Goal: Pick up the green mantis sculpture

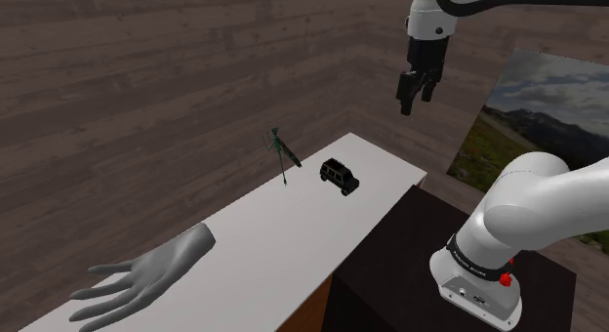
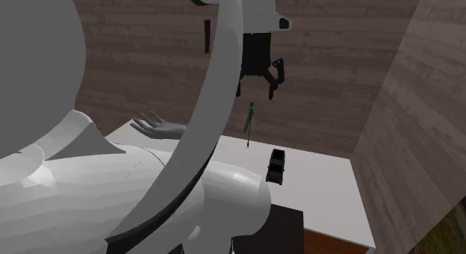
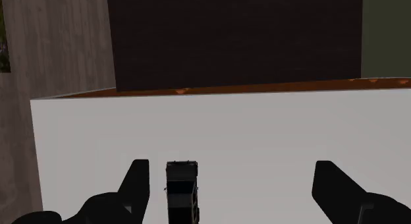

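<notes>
A white counter (image 1: pixel 293 242) runs along dark wood-plank walls (image 1: pixel 146 66), with a landscape picture (image 1: pixel 532 115) at the shoulder view's right. On the counter are one green mantis sculpture (image 1: pixel 282 152) upright by the wall-side edge, one black toy car (image 1: pixel 340 176) near it, and one grey hand model (image 1: pixel 146 278) well apart. The gripper (image 1: pixel 414 99) hangs high above, fingers spread and empty. The mantis's thin limbs are hard to make out.
</notes>
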`<control>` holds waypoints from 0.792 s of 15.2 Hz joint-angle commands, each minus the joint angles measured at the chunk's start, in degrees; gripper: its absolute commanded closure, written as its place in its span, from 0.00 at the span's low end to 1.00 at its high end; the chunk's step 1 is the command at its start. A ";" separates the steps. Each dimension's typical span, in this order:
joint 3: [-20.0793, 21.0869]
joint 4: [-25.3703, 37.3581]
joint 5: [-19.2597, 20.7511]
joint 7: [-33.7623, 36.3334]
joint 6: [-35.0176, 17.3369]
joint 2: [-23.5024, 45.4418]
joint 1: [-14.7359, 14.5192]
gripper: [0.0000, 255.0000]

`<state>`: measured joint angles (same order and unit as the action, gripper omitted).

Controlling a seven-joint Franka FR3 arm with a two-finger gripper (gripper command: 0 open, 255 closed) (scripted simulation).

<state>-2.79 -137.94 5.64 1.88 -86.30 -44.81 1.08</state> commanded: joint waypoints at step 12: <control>1.76 -3.34 -2.29 5.17 -24.86 15.94 -1.33 0.00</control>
<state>-1.09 -141.56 3.44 6.72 -108.74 -30.88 -0.20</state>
